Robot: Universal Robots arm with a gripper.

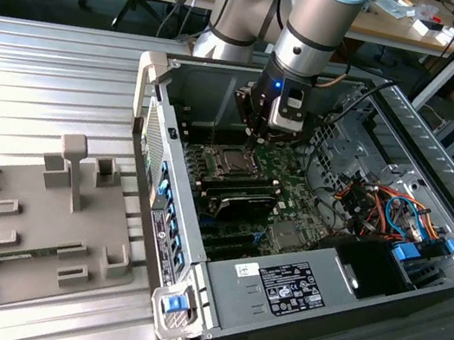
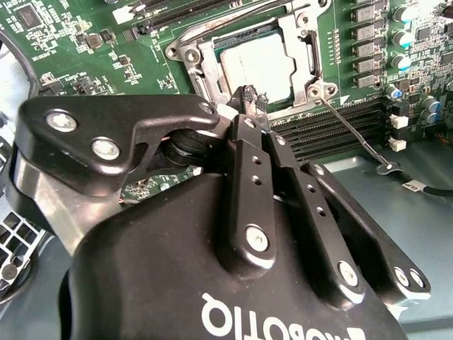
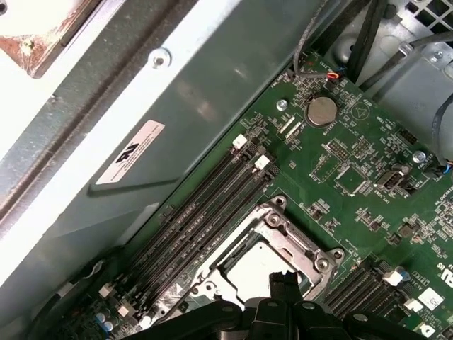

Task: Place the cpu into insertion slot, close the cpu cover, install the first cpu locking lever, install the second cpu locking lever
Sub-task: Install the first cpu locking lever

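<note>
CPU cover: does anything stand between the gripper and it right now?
Nothing visible does. In the second wrist view the gripper, jaws shut, has its tip right at one edge of the cpu cover, which lies down over the cpu. A thin lever rod lies off to one side, clear of that path.

We record one ribbed metal table [image 1: 48,86]. Toward its edge at the exterior view's left lies a grey fixture plate [image 1: 33,224] with raised blocks. Just beside that stands an open computer case [image 1: 211,88]. An arm base [image 1: 223,42] seemingly stands at the far edge.
</note>
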